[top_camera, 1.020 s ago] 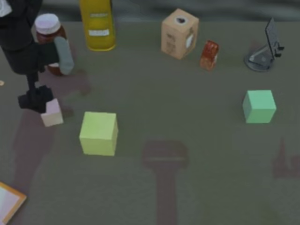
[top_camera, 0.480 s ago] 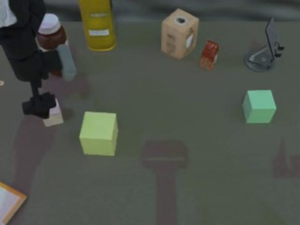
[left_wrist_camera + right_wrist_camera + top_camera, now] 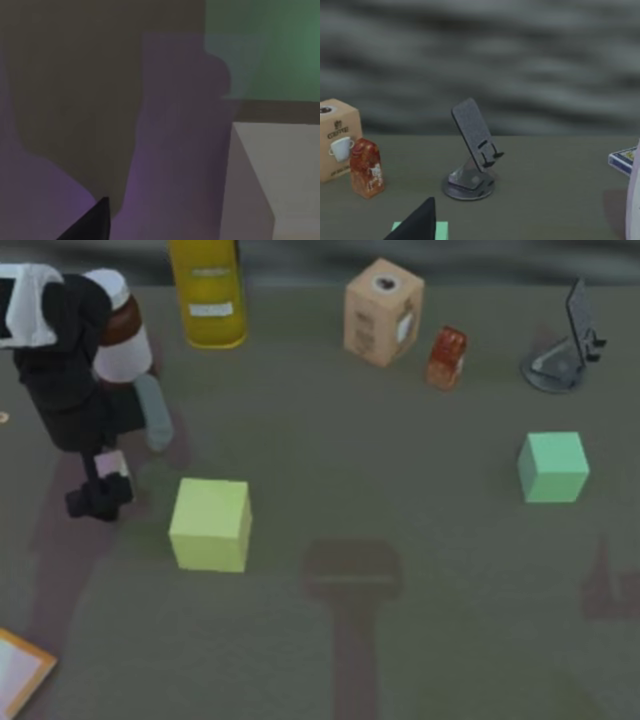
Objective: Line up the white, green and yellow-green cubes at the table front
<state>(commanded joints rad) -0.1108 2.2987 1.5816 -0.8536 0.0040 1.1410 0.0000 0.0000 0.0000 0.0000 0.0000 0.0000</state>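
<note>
Three cubes are counted on the tabletop (image 3: 400,460). The white cube (image 3: 113,464) lies near the left edge, and only a pale sliver of it is seen under the left end effector (image 3: 98,498), which is lowered directly over it; whether the fingers are closed on it cannot be told. In the left wrist view the same cube (image 3: 280,175) is seen close up, with a dark fingertip (image 3: 90,225) beside it and apart from it. The yellow-green cube (image 3: 210,524), the largest, sits just to the right of the white one, apart from it. The green cube (image 3: 552,467) rests well away near the right edge; in the right wrist view only a strip of it (image 3: 442,231) is seen.

Along the back edge, one yellow bottle (image 3: 207,290) with a pale label, its print unreadable, is stood upright. One jar (image 3: 118,325) with a white lid and dark brown contents is partly hidden behind the left arm. One tan carton (image 3: 382,310) bears a cup picture, and in the right wrist view a short word above the cup is too blurred to be read. One small red packet (image 3: 446,357) stands just beside it. One grey phone stand (image 3: 560,345) is set at the back right corner. An orange-edged flat item (image 3: 18,672) lies at the front left corner.

The right end effector is glimpsed only as a dark tip in its own wrist view, and its opening cannot be told.
</note>
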